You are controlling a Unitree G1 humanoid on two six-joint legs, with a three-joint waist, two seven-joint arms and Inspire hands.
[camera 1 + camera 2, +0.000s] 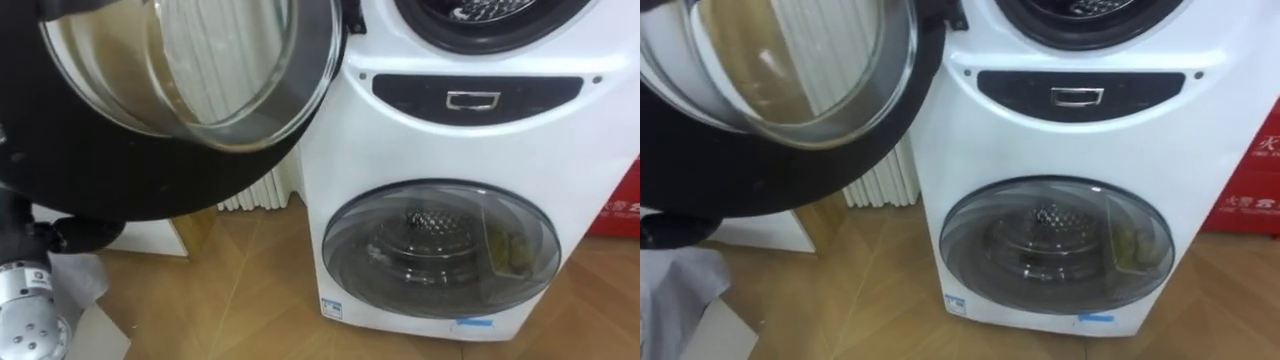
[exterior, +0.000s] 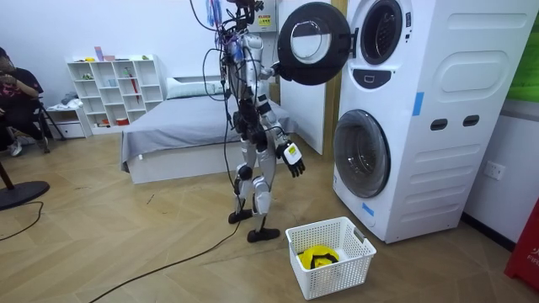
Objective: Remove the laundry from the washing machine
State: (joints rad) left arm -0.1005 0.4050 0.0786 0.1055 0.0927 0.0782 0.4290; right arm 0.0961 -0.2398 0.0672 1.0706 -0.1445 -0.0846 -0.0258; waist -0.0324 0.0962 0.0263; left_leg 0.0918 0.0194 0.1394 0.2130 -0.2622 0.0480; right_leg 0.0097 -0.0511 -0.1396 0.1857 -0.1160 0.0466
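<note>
**Humanoid at the open washer, basket waiting beside it**

A humanoid stands before the stacked washing machine (image 2: 421, 109), its left robot hand (image 1: 80, 235) at the lower rim of the open upper door (image 1: 200, 100); whether those fingers grip cannot be told. The right robot hand (image 2: 294, 162) hangs low, fingers loose and empty. One yellow garment (image 2: 318, 256) lies in the white basket (image 2: 337, 279) on the floor; the upper drum's (image 1: 490, 15) contents are unclear. Cloth is likely light, limp and perhaps damp, so it is best pinched at a bunched fold.

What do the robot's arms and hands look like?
The arms are dark with pale, silvery segments. The left hand has black fingers, a small white tag on its back and a round silver wrist dotted with small holes.
</note>
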